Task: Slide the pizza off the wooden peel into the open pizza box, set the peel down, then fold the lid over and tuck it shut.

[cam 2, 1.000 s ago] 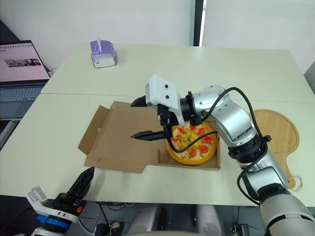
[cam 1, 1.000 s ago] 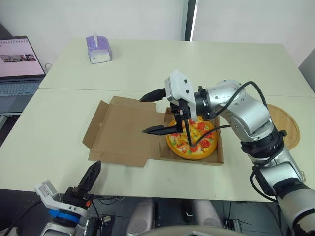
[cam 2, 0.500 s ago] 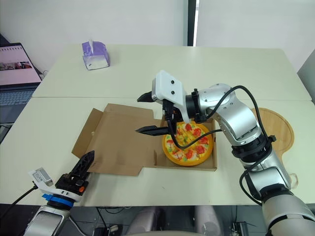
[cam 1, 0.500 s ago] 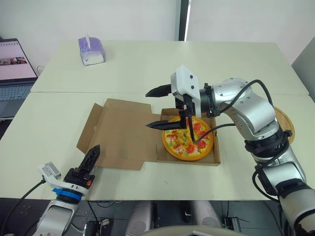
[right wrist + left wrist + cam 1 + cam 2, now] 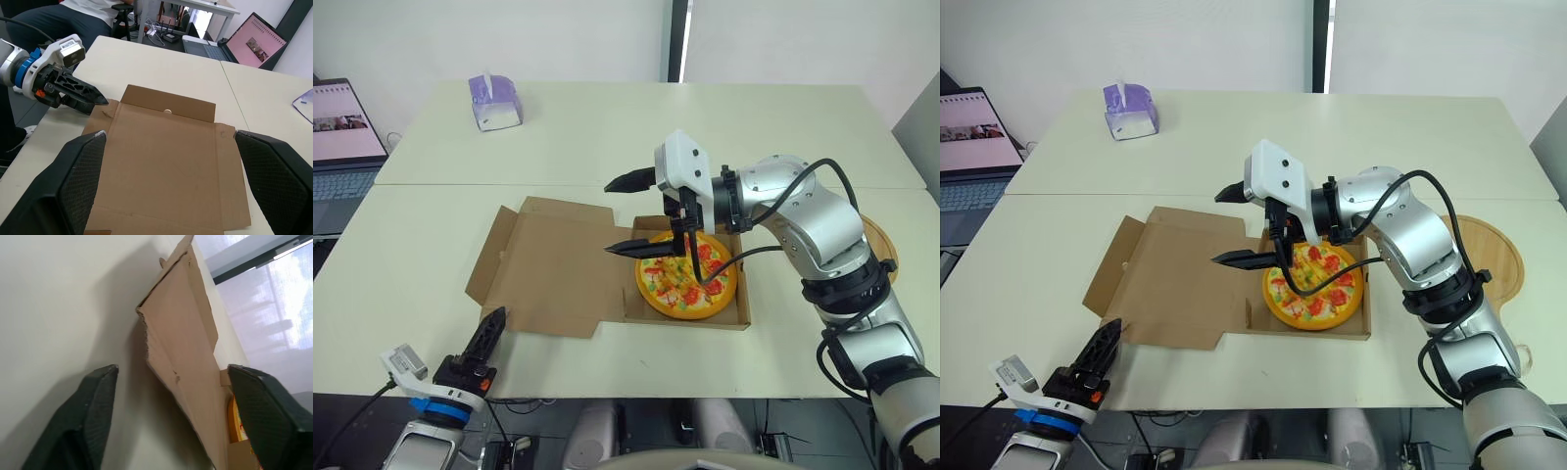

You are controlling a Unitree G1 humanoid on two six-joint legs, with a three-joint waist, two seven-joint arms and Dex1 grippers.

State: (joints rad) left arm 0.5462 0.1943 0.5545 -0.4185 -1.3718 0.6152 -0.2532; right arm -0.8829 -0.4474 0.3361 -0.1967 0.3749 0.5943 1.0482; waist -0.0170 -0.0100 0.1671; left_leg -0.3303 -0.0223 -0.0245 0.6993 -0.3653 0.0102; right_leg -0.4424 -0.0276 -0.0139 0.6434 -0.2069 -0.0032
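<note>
The pizza [image 5: 688,277] lies in the base of the cardboard box [image 5: 741,315]. The lid [image 5: 558,264] is spread flat on the table to the left of the base. My right gripper [image 5: 607,219] hovers open above the hinge side of the lid, its two fingers wide apart. It also looks down on the lid [image 5: 166,161] in the right wrist view. My left gripper [image 5: 493,329] is open and sits low at the table's front edge, just short of the lid's near left corner [image 5: 146,318]. The wooden peel [image 5: 1491,257] lies on the table to the right, partly behind my right arm.
A purple tissue box [image 5: 494,100] stands at the far left of the table. A laptop [image 5: 347,122] sits on a side desk to the left. A seam [image 5: 460,184] joins the two tabletops. In the right wrist view, a seated person [image 5: 54,19] is beyond the table's edge.
The camera shifted early on. Since half a second ago my left gripper has dropped back slightly toward the table's front edge. My right gripper has stayed over the lid.
</note>
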